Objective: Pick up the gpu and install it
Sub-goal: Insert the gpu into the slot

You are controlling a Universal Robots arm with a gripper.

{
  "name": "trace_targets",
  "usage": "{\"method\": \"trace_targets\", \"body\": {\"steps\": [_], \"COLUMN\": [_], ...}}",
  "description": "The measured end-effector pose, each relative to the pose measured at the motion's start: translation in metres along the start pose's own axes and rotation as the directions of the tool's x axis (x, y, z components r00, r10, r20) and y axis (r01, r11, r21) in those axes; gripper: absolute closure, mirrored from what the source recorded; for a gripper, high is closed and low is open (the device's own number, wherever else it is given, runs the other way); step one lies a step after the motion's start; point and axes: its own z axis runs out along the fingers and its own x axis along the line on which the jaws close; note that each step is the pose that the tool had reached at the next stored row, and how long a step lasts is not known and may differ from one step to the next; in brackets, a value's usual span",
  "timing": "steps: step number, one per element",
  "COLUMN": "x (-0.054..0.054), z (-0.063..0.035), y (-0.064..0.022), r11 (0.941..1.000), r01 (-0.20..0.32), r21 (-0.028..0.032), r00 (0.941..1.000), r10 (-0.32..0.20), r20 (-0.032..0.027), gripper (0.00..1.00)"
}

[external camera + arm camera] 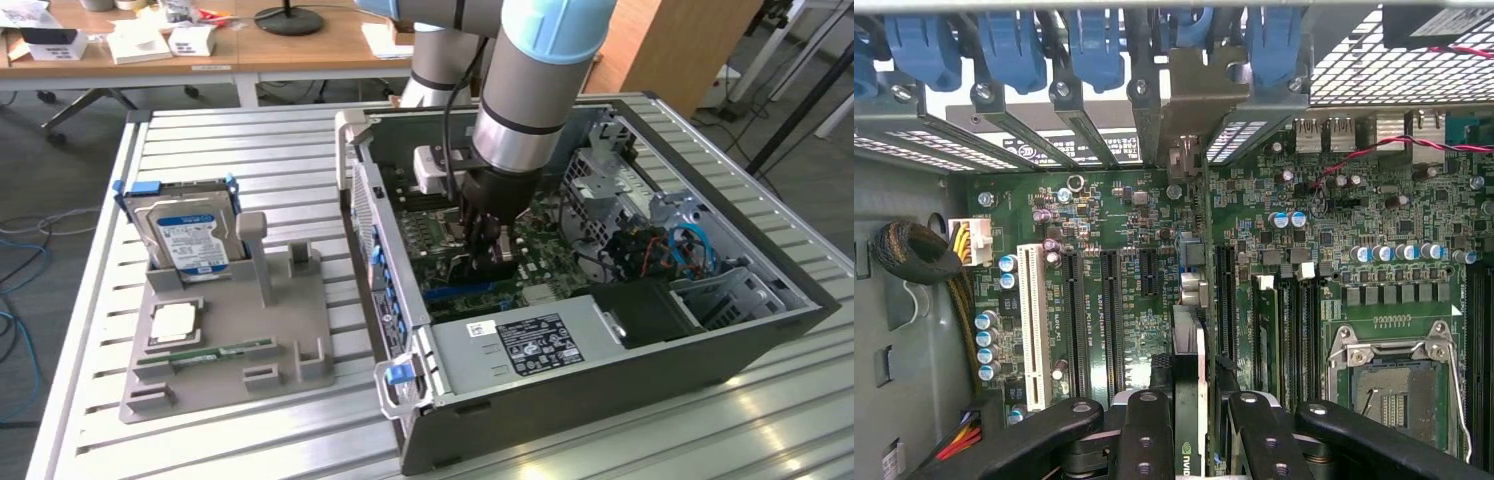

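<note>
The gpu (1189, 385) is a thin dark card seen edge-on, upright, with a silver bracket (1189, 100) at its far end against the case's rear slots. The end effector (1202, 430) is clamped on the gpu, its black fingers (1144, 435) pressing either face. The wrist view shows the green motherboard (1104, 260) with its expansion slots under the card. In the exterior view, the hard drive (190, 232) stands at nine o'clock from the open computer case (747, 340) on the counter (240, 130).
</note>
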Motion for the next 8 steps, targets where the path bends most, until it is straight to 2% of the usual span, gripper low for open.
{"method": "trace_targets", "body": {"steps": [8], "x": [0.0000], "z": [0.0000], "y": [0.0000], "r11": [1.0000], "r01": [-0.009], "r21": [0.0003], "r00": [1.0000], "r10": [0.009], "r20": [0.0000], "gripper": [0.74]}}
